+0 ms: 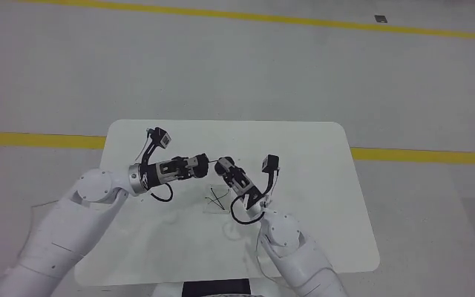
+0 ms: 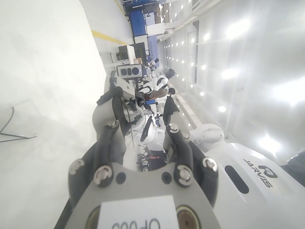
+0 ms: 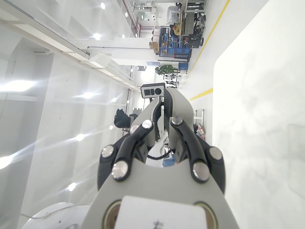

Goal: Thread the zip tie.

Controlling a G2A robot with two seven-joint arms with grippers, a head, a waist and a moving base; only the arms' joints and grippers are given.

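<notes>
Both arms meet above the middle of the white table. My right gripper is shut, its fingers pressed together, and it shows again across from the left wrist camera. A thin black zip tie sticks out from it toward the left arm. From above, this zip tie is a short dark line bridging the two grippers. My left gripper is open, its two fingers spread wide on either side of the tie. In the top view the left gripper faces the right gripper almost tip to tip.
Several loose black zip ties lie crossed on a clear sheet on the table just below the grippers, and appear again as zip ties beside the left gripper. The table's rounded edge borders a floor with a yellow line.
</notes>
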